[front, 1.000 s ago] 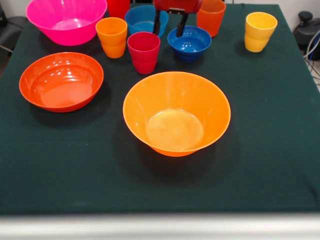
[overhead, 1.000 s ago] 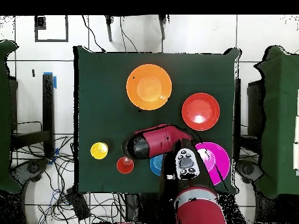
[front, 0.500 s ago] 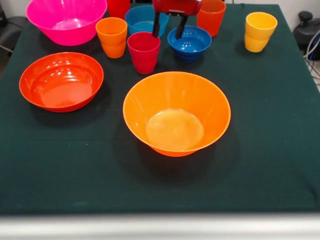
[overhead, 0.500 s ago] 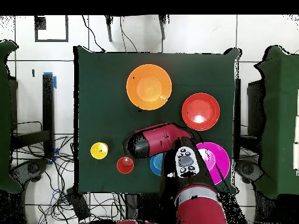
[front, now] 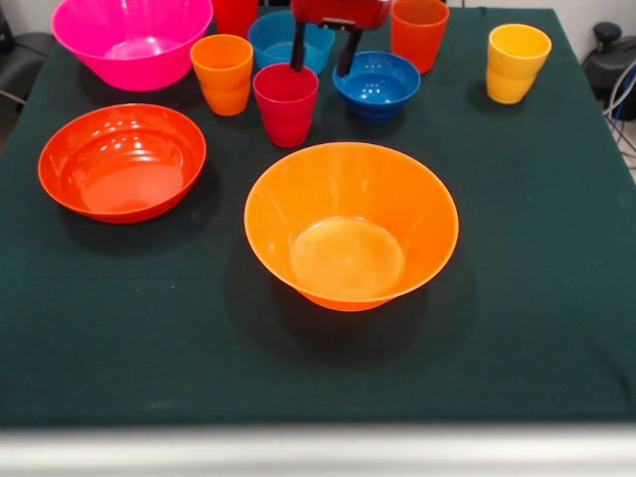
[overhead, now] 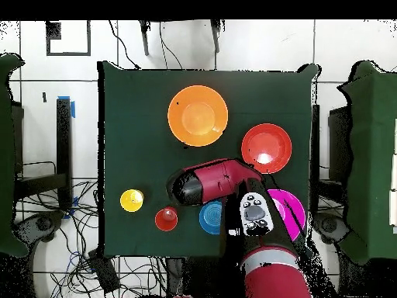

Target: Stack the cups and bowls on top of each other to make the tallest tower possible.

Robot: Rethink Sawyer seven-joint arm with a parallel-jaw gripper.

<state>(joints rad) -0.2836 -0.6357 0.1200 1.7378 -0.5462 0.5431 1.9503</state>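
Since a second ago the gripper [front: 322,62] has slid sideways along the back row, off the small dark blue bowl [front: 377,84] and toward the red-pink cup [front: 286,102]; nothing on the table has shifted with it. Its two dark fingers hang spread apart with nothing between them, one just above the cup's rim, the other over the gap beside the blue bowl.

Looking at it from here, the tower hasn't been started at all. The big yellow-orange bowl [front: 351,225] sits alone and empty near the middle of the green cloth, which I'd take for the base. The wide orange-red bowl [front: 121,160] lies well apart from it, and the big pink bowl [front: 132,38] sits in the far corner. The light blue bowl [front: 279,37] is partly behind the arm, and the orange-yellow cup [front: 224,74], orange cup [front: 418,32] and yellow cup [front: 516,62] all stand singly. A red cup at the very back shows only in part. Every piece is still to be lifted and stacked; my guess is the red-pink cup goes first.
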